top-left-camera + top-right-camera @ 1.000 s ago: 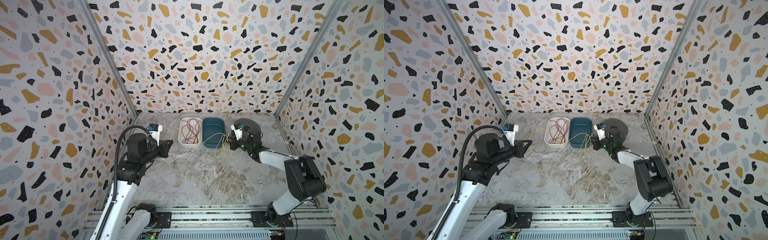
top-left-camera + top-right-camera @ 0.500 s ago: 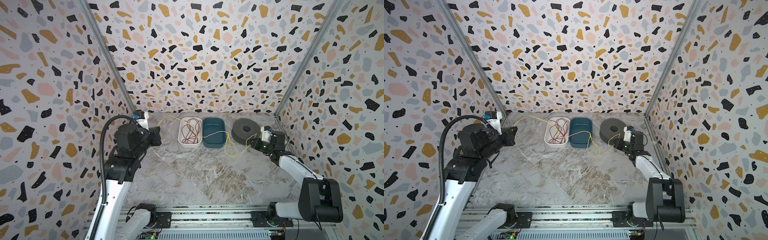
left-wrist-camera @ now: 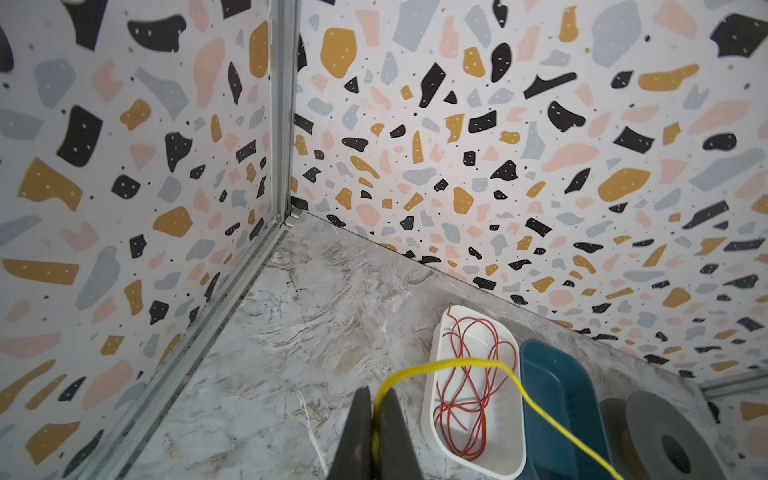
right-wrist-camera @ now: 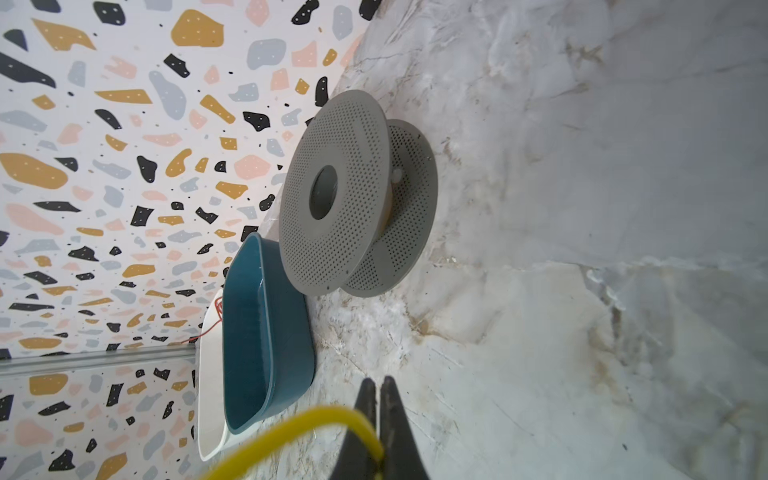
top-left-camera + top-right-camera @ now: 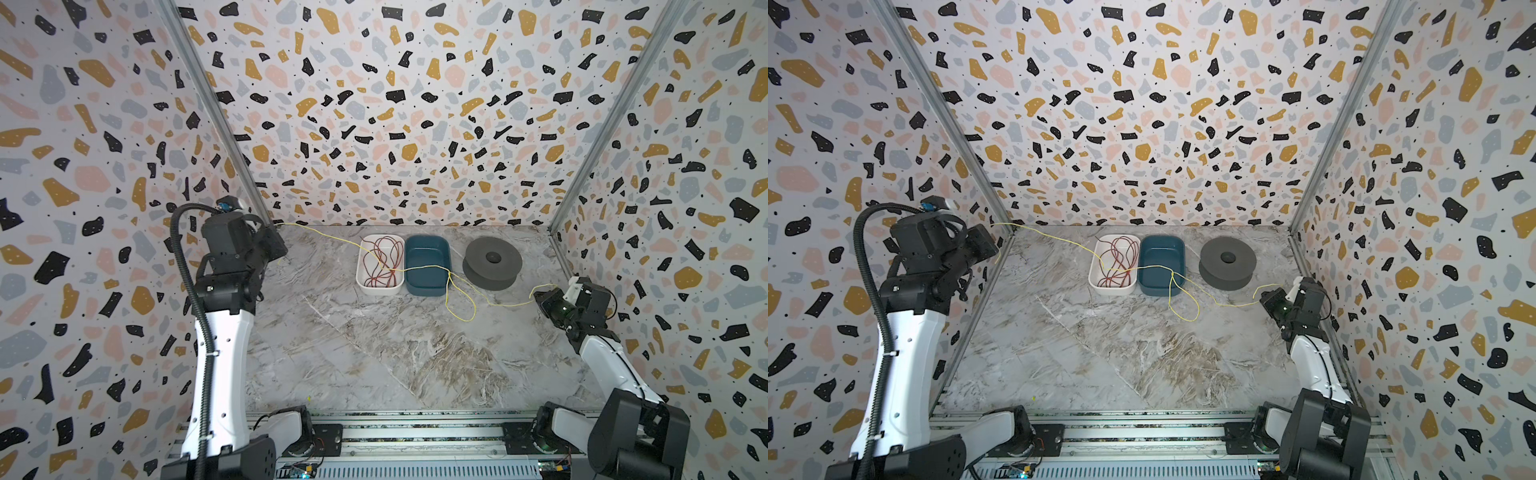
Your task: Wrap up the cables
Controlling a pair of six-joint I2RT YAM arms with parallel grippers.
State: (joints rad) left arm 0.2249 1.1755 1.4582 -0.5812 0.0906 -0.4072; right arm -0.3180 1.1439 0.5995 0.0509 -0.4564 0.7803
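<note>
In both top views the left tool (image 5: 277, 233) is reaching toward the back left corner of the table (image 5: 374, 357), pinching one end of the yellow cable (image 5: 424, 268). The right tool (image 5: 540, 296) is sitting low near the right edge, pinching the other end. The cable is running from that corner across the white tray (image 5: 360, 266) and the blue tray (image 5: 428, 286), then sagging into a slack loop on the table in front of the grey spool (image 5: 492, 259). The dark red cable (image 5: 384, 262) is lying tangled inside the white tray.

In the left wrist view the left tool (image 3: 374, 436) is showing its jaws pressed together on the yellow cable (image 3: 457, 362), which is arching out over the white tray.

In the right wrist view the right tool (image 4: 378, 415) is clamping the yellow cable (image 4: 299, 419) the same way, with the blue tray and the spool lying beyond it
</note>
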